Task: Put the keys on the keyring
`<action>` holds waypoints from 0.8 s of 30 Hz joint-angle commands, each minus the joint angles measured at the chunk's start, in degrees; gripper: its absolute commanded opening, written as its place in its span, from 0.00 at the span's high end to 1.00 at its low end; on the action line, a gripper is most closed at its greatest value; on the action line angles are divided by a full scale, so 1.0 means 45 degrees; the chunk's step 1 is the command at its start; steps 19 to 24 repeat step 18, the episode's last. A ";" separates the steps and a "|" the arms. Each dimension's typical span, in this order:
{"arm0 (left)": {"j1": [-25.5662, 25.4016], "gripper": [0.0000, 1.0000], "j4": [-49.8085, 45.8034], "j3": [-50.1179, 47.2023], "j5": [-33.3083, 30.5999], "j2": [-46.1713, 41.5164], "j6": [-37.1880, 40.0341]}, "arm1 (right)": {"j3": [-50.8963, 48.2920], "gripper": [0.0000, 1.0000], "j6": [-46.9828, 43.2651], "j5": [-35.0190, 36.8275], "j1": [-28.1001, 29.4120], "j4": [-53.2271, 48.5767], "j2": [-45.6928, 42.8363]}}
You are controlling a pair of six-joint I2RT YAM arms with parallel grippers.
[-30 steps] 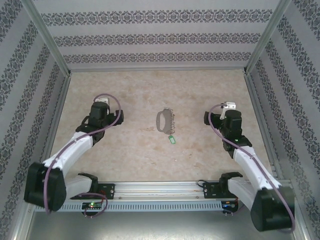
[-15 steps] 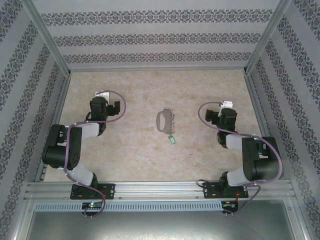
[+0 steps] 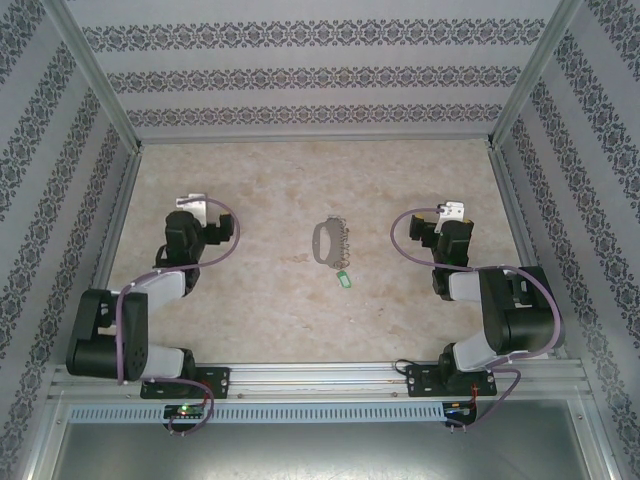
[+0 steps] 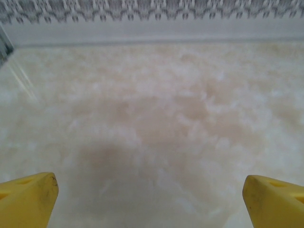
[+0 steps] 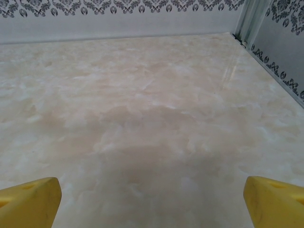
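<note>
The left arm's yellow plastic fingers [image 4: 28, 195] are standing wide apart, gripping nothing, over the smooth mottled beige tabletop [image 4: 156, 104]. The right arm's yellow fingers [image 5: 273, 197] are likewise spreading wide, empty. Between the arms, the large elongated grey metal keyring [image 3: 326, 243] is lying flat mid-tabletop. The small silver key with a light green rectangular tag [image 3: 344, 277] is lying just beside its near end, any writing too small to read.
</note>
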 commanded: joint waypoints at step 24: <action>0.0544 0.00 0.3820 -0.0903 0.0713 0.2459 0.0086 | 0.0130 0.02 -0.0338 -0.1031 -0.0011 0.0269 -0.0042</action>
